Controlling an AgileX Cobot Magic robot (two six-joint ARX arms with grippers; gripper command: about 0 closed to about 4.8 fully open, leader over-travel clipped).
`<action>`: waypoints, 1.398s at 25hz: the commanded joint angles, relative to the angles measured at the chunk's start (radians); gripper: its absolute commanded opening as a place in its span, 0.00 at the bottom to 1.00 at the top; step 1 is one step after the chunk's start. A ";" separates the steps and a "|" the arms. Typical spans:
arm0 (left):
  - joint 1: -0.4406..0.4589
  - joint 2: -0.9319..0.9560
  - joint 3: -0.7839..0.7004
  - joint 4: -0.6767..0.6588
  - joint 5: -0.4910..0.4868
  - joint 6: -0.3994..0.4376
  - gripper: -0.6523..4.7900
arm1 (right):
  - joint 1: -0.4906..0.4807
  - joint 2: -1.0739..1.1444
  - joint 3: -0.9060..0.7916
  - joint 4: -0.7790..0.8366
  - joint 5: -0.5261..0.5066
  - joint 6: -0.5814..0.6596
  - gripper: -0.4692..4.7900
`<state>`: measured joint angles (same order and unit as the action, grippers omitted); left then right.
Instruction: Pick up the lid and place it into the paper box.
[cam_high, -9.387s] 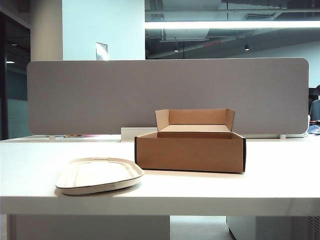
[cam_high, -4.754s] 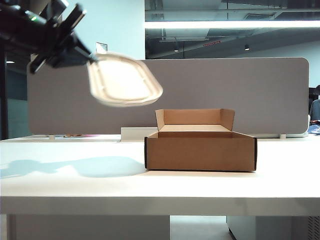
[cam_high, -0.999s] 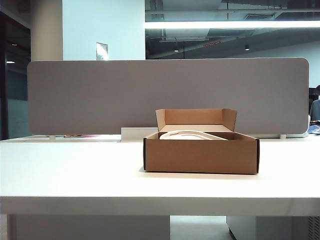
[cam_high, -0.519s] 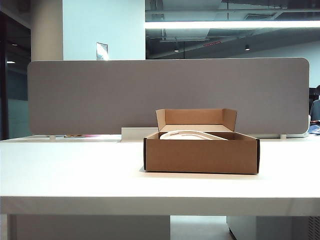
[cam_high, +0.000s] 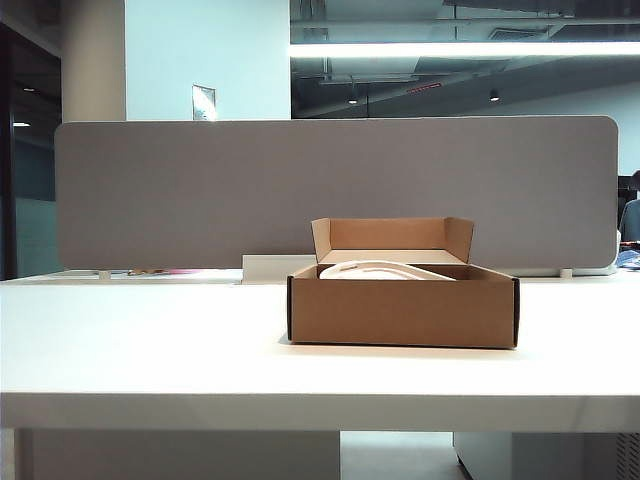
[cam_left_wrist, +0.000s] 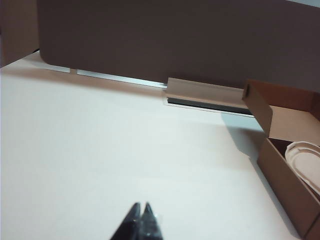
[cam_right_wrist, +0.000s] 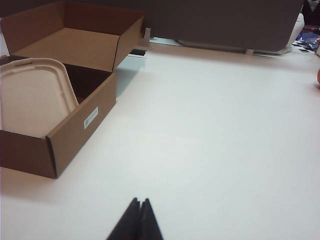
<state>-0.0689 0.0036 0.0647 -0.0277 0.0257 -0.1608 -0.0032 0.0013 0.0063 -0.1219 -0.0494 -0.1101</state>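
The left hand shows only in its own wrist view, at the lower edge of that frame: its two dark fingertips are pressed together with nothing between them, over bare white tabletop. The right hand looks the same in the right wrist view, low in the frame, its tips closed on nothing and well clear of the box. Neither hand appears in the exterior view.

Beyond the left hand, at the right edge of its frame, stands the low brown corrugated cardboard box with the pale edge of the lid showing inside it. In the right wrist view the box fills the upper left, with a small white label on its side wall.

The wide, shallow off-white moulded-pulp lid lies inside the box, tilted, one end leaning up against a wall. In the exterior view the box sits right of centre on the tabletop, the lid's rim arching just above the front wall. Behind it run a long flat white block and a grey divider panel.
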 joint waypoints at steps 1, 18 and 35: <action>0.001 0.000 -0.013 0.019 0.005 0.032 0.11 | 0.001 -0.002 -0.006 0.012 0.003 -0.002 0.09; 0.002 0.000 -0.057 0.012 -0.003 0.048 0.11 | 0.001 -0.002 -0.006 0.012 0.003 -0.002 0.09; 0.002 0.000 -0.057 -0.001 -0.003 0.048 0.11 | 0.001 -0.002 -0.006 0.012 0.003 -0.002 0.09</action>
<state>-0.0685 0.0032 0.0048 -0.0383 0.0235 -0.1200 -0.0032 0.0013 0.0063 -0.1219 -0.0494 -0.1104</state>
